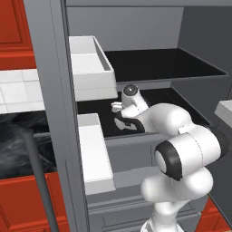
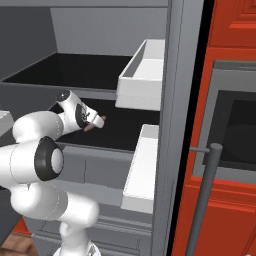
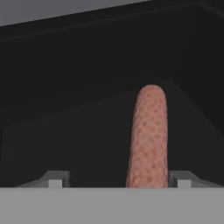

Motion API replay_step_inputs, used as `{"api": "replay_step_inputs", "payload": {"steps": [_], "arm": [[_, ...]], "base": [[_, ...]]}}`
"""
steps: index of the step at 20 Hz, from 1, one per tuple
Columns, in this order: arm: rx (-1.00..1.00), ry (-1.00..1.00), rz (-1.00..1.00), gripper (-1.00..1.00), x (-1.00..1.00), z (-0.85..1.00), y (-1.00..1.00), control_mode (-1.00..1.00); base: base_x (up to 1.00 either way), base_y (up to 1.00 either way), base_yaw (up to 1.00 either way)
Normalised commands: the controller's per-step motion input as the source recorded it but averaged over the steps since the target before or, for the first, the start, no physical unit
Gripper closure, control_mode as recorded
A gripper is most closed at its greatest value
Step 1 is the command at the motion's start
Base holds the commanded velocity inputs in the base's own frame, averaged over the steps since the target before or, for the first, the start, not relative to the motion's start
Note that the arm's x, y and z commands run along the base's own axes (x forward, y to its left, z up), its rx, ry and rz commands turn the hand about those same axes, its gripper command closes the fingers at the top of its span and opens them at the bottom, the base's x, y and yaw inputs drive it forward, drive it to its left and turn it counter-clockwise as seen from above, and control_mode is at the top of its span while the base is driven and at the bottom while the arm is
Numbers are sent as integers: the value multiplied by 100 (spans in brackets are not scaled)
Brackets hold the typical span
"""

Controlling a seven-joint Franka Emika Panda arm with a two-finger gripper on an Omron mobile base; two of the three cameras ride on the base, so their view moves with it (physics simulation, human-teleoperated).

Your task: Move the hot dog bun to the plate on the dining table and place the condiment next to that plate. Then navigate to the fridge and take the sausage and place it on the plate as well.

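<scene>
Looking into the open fridge (image 1: 54,113), we count one gripper (image 3: 118,180), one sausage (image 3: 148,135), two dark shelves and, on the left door, two white door bins (image 1: 90,65). In the hand view two finger tips (image 3: 54,179) stand apart, left and right; the sausage lies between them, close against the right tip and stretching away ahead of the hand. We cannot tell whether either tip touches it. It rests on the lower shelf (image 2: 120,127).

No readable text, label, brand, number or sign anywhere. Fridge (image 1: 59,113) walls plain grey, shelves plain black, door bins plain white. Sausage (image 3: 148,135) ahead of pincer (image 3: 118,179) shows dotted skin only, no print.
</scene>
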Motion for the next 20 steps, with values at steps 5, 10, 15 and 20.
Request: {"api": "replay_step_inputs", "payload": {"steps": [5,10,15,20], "arm": [[4,-2,0,100,0,-29,-3,-100],[6,-9,0,100,0,-23,-5,-100],[4,-23,0,100,-20,-5,-3,-100],[0,-39,0,100,-56,8,-1,-100]], "base": [[0,0,0],[0,0,0],[0,0,0],[0,0,0]]}}
